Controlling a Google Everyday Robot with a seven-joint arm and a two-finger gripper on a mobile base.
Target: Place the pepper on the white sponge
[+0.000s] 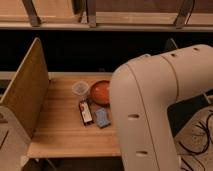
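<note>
No pepper or white sponge shows in the camera view. My gripper is out of view and shut; nothing shows what, if anything, it holds. The arm's big white casing fills the right half of the picture and hides the right part of the wooden table. Left of it on the table are an orange-red bowl, a clear plastic cup, a dark red and white packet and a blue flat object.
A tall wooden panel stands along the table's left side. A dark gap and a shelf rail run behind the table. Cables lie on the speckled floor at the lower right.
</note>
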